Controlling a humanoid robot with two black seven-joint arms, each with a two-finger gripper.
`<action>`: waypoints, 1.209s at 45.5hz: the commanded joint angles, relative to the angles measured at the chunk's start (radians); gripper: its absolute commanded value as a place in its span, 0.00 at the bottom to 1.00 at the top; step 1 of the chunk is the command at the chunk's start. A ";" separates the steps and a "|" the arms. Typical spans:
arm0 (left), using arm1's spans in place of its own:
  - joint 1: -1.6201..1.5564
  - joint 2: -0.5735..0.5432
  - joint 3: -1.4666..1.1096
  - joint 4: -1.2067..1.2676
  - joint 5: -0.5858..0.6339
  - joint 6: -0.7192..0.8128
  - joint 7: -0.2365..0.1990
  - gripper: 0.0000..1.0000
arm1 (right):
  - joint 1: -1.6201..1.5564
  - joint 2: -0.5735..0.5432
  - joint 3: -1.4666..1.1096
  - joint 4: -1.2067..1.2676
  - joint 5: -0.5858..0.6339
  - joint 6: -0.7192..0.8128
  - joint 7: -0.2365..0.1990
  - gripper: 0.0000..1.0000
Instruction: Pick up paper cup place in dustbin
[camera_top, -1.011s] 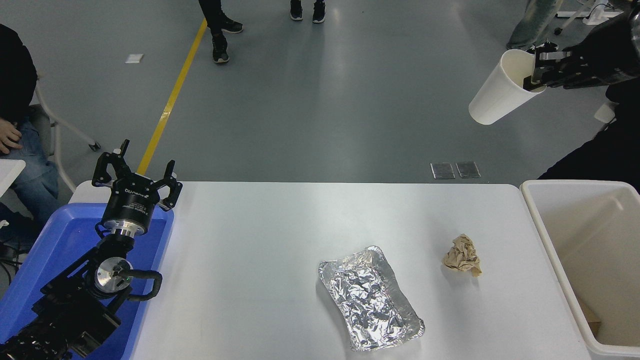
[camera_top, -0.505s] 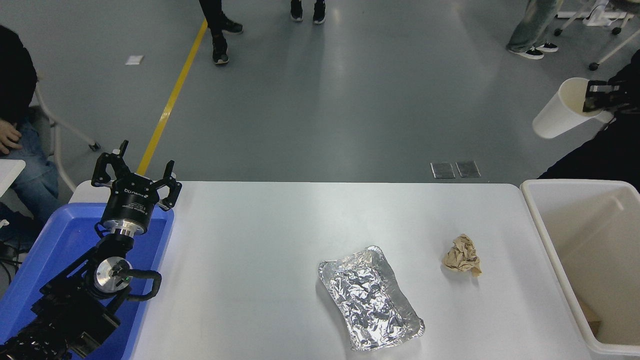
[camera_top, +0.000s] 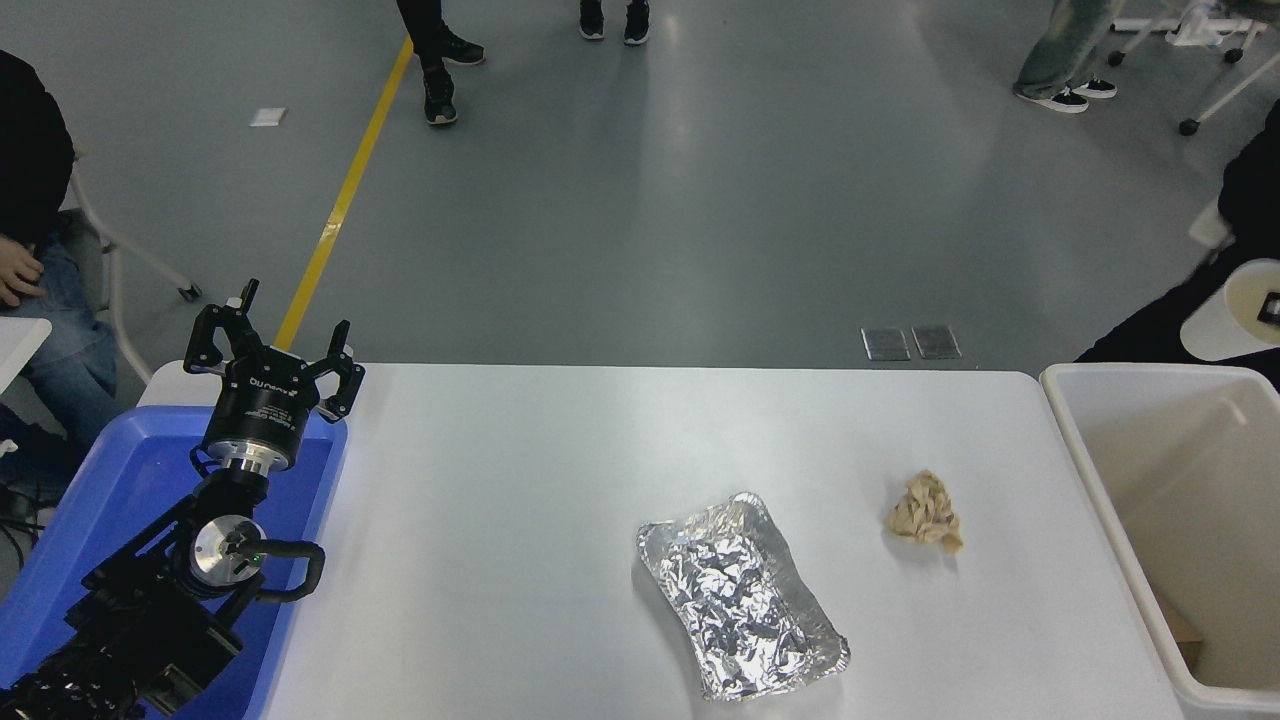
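Note:
The white paper cup hangs tilted at the right edge of the head view, just above the far rim of the off-white dustbin. Only a small black finger of my right gripper shows, inside the cup's rim, and the rest of that gripper is cut off by the picture's edge. The cup stays in the air on that grip. My left gripper is parked at the lower left over a blue tub, its fingers spread open and holding nothing.
A crinkled foil tray lies on the white table, with a crumpled tan paper ball to its right. The blue tub sits at the left edge. People's legs and a seated person are beyond the table.
My right gripper has carried the cup down and to the right, from high up beyond the table to just over the dustbin's far rim. The left arm has not moved.

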 joint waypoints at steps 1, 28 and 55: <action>0.000 0.000 0.000 0.000 0.000 0.000 0.000 0.98 | -0.221 0.003 0.198 -0.097 0.017 -0.092 -0.095 0.00; 0.000 0.000 0.000 0.000 0.000 0.000 0.000 0.98 | -0.425 0.174 0.390 -0.137 0.019 -0.292 -0.201 0.00; -0.001 0.000 0.000 0.000 0.000 0.000 0.000 0.98 | -0.439 0.217 0.430 -0.135 0.019 -0.298 -0.200 0.00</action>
